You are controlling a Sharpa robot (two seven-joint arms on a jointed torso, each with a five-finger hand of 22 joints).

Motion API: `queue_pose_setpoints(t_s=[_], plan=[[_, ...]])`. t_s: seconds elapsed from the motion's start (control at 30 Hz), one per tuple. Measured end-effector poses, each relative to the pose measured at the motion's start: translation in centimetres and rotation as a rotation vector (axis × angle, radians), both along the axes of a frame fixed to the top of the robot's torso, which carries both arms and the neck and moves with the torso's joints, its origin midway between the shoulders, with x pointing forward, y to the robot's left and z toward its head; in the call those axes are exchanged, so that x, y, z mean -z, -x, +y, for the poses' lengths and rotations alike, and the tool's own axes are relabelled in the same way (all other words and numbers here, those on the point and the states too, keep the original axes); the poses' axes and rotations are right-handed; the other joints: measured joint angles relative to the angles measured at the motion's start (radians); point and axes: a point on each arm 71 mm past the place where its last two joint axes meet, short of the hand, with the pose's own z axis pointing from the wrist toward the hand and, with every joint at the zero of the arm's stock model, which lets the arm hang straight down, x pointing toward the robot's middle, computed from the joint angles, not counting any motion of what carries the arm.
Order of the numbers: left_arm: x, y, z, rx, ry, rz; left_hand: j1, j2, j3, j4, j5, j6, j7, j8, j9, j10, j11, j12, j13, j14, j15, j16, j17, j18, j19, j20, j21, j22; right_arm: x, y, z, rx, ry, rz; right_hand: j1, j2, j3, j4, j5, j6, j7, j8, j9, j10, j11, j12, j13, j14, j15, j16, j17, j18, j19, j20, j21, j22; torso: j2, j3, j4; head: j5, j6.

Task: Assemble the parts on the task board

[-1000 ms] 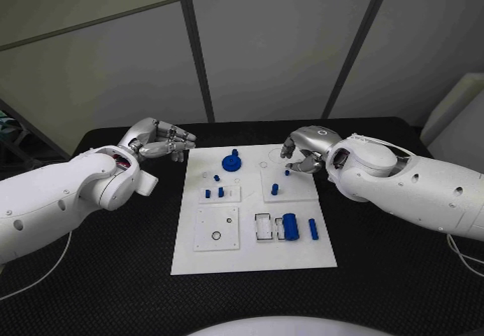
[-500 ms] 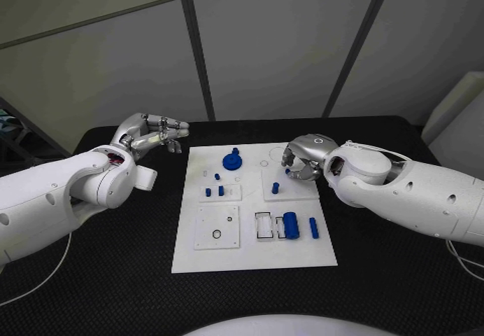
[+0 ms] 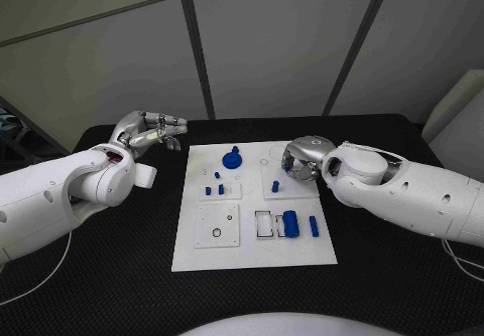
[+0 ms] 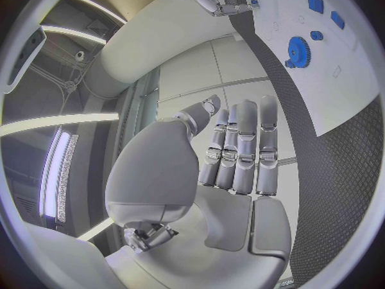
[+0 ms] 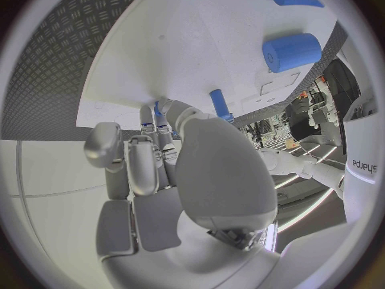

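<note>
**A:** On the head view first: you have the task board [image 3: 252,210] lying mid-table with the job, by my reckoning, only partly done. A blue gear [image 3: 232,162] sits at the far end, two short blue pegs [image 3: 215,190] stand on the small plate below it, and one upright peg [image 3: 274,186] stands on the plate beside. A blue cylinder [image 3: 290,226] and a slim blue bar [image 3: 312,228] lie flat near the white frame [image 3: 264,227], likely still to be fitted. The ringed plate [image 3: 217,227] looks unfilled.

**B:** And your hands?

**A:** Left hand [image 3: 150,132] hangs off the board's far left corner, over the black table [image 3: 121,266], holding nothing. Right hand [image 3: 301,158] hovers at the board's far right corner, near the upright peg, fingers curled inward; whether it pinches anything, I cannot tell.

**B:** Left wrist view?

**A:** Left hand [image 4: 233,154] shows straight fingers, close side by side, empty. The gear [image 4: 298,48] lies well apart from it.

**B:** Right wrist view?

**A:** Right hand [image 5: 160,154] reaches toward the board with the peg [image 5: 218,103] just beyond its fingertips [image 5: 146,117]; contact is unclear. The cylinder [image 5: 291,51] lies farther off.

**B:** Any writing?

**A:** One word on the robot's white casing, reading "sharpa". Nothing legible on board or parts.
</note>
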Motion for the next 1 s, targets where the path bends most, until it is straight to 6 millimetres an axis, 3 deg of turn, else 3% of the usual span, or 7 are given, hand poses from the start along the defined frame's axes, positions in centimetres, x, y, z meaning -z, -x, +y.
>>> queue_pose_setpoints(t_s=[0.13,0.2,0.33,0.83,1.0], plan=[[0.0,0.0,0.0,-0.002,0.002,0.001,0.000,0.000,0.000,0.000,0.000,0.000,0.000,0.000,0.000,0.000,0.000,0.000,0.000,0.000,0.000,0.000,0.000,0.000,0.000,0.000,0.000,-0.001,0.0,0.0,0.1,-0.001,-0.002,0.001,0.005,0.013,0.020,-0.020,0.000,0.032,-0.009,0.009,0.003,0.035,-0.010,0.009,0.006,0.002,-0.006,0.000,-0.013,0.000,0.012,-0.005,0.018,0.029,0.000,0.0000,-0.0001,0.001,-0.002],[0.0,0.0,0.1,-0.002,0.003,0.002,0.000,0.000,0.000,0.000,0.000,0.000,0.000,0.000,0.000,0.000,0.000,0.000,0.000,0.000,0.000,0.000,-0.001,0.000,0.000,0.000,0.000,-0.001,0.0,0.0,0.1,-0.001,-0.002,0.002,0.006,0.015,0.028,-0.028,0.000,0.042,-0.011,0.012,0.006,0.045,-0.014,0.009,0.007,0.000,-0.008,0.000,-0.013,-0.016,0.016,-0.009,0.026,0.037,0.000,0.0000,-0.0004,0.001,-0.003],[0.0,0.0,0.1,-0.002,0.004,0.003,0.000,0.000,0.000,0.000,0.000,0.000,0.000,0.000,0.000,0.000,0.000,0.000,0.000,-0.002,0.002,0.000,-0.002,0.000,0.000,0.000,-0.004,-0.003,0.1,0.0,0.2,-0.001,-0.001,0.003,0.001,0.022,0.038,-0.042,-0.004,0.052,-0.014,0.012,0.008,0.056,-0.021,0.009,0.009,0.004,-0.011,0.000,-0.014,-0.016,0.018,-0.011,0.033,0.047,-0.001,0.0000,-0.0005,0.001,-0.005],[0.1,-0.1,0.2,-0.003,0.005,0.005,0.005,0.005,-0.003,-0.003,0.000,0.000,0.000,-0.004,-0.001,-0.005,0.005,0.000,0.000,-0.010,0.001,-0.007,-0.006,0.000,0.000,0.000,-0.008,-0.005,-0.1,0.5,0.1,0.004,-0.027,-0.020,0.005,0.032,0.054,-0.066,-0.003,0.055,-0.012,0.012,0.011,0.059,-0.017,-0.001,0.010,0.004,-0.011,0.000,-0.013,-0.016,0.021,-0.014,0.042,0.059,-0.002,0.0001,-0.0011,0.000,-0.003],[0.1,-0.1,0.3,-0.004,0.005,0.006,0.009,0.009,-0.007,-0.007,0.000,-0.002,0.002,-0.008,-0.001,-0.012,0.012,0.000,0.000,-0.057,0.007,-0.084,-0.046,0.000,0.000,0.000,-0.019,-0.010,-0.7,1.2,0.3,-0.010,-0.056,-0.047,0.005,0.031,0.057,-0.069,-0.003,0.058,-0.013,0.009,0.011,0.059,-0.017,-0.003,0.011,0.004,-0.011,0.004,-0.013,-0.015,0.021,-0.014,0.045,0.062,-0.002,-0.0002,-0.0011,-0.001,-0.001]])
